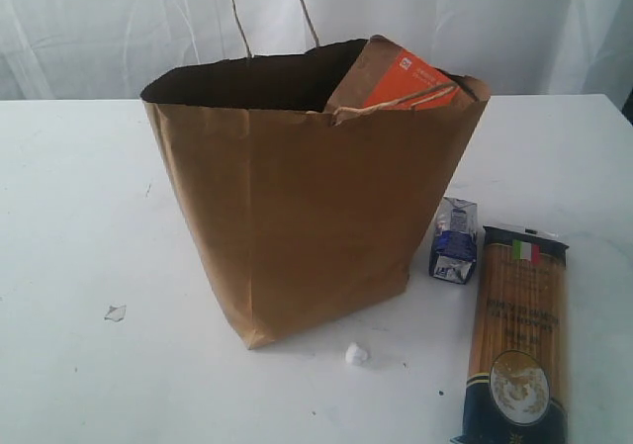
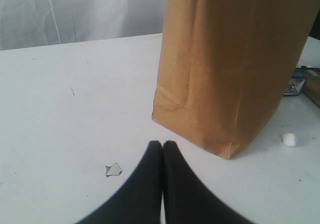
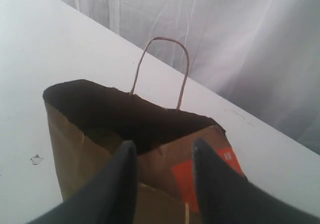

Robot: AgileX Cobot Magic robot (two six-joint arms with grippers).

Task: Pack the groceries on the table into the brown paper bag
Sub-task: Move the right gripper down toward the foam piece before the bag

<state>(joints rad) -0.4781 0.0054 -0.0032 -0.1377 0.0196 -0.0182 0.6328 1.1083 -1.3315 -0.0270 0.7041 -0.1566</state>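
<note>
Nearest in the exterior view, the long spaghetti pack (image 1: 516, 340) lies flat on the white table (image 1: 69, 266). The small blue-white carton (image 1: 454, 241) sits just past its far end, beside the brown paper bag (image 1: 297, 217). The bag stands upright, with the brown pouch with orange label (image 1: 401, 76) poking from its mouth. Only the right gripper's tips show there, at the top edge. The left wrist view alone shows the left fingers (image 2: 162, 151) pressed together, well above the table near a paper scrap (image 2: 113, 169). The right wrist view shows the right fingers (image 3: 125, 166) apart and empty above the bag's mouth.
</note>
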